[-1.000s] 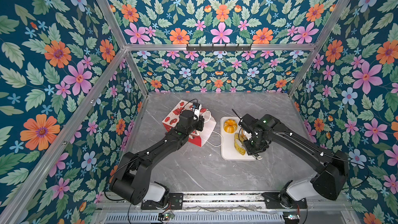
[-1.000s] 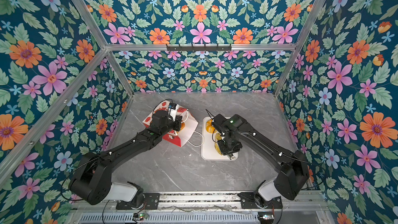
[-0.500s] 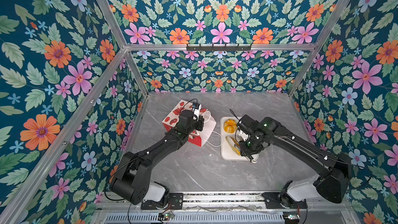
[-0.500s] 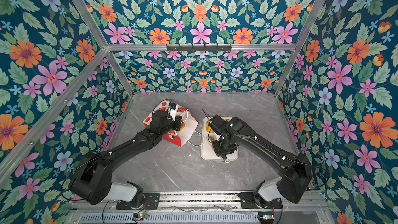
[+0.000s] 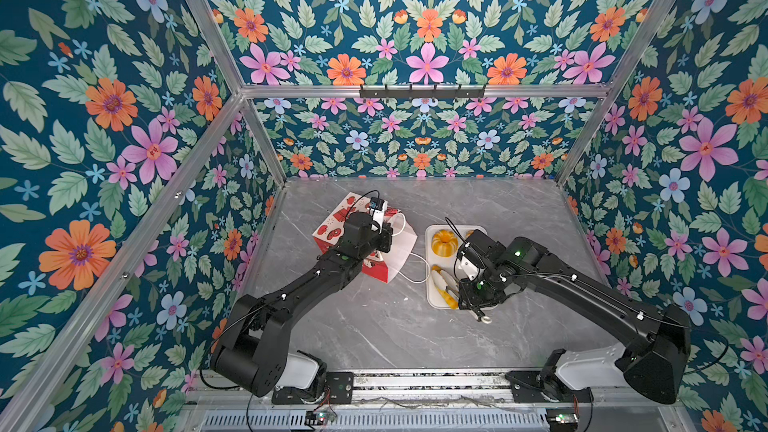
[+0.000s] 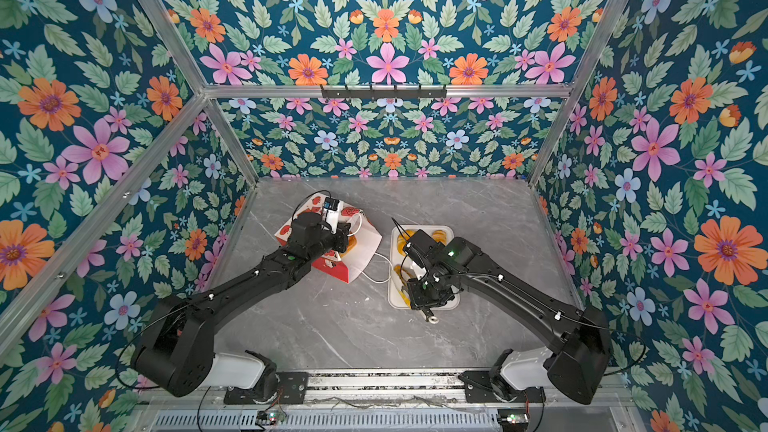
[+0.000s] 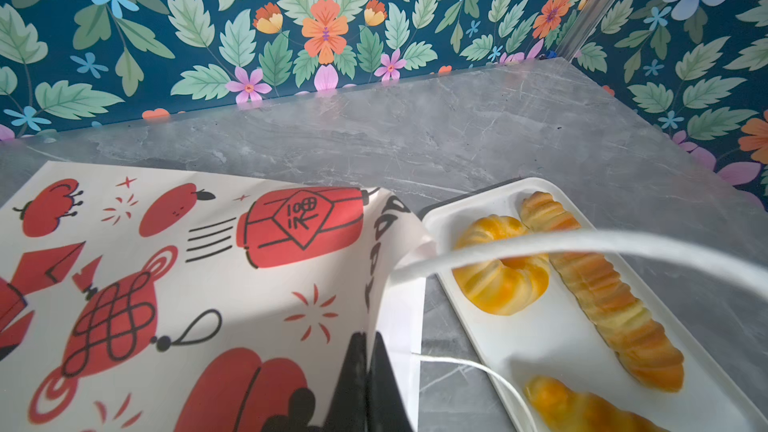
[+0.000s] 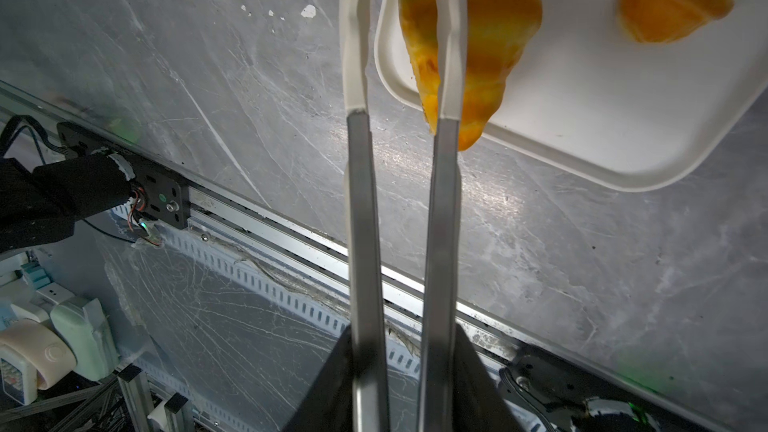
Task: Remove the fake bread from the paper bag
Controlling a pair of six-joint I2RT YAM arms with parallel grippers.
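Now the left hand [image 7: 365, 340] pinches the paper bag [image 7: 208, 263] rim; right hand [image 8: 401, 367] clamps tongs [image 8: 361, 222] over a croissant [image 8: 490, 35].

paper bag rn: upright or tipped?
Tipped. The paper bag lies on its side on the table, printed face up, mouth toward the white tray; the left gripper is shut on its rim.
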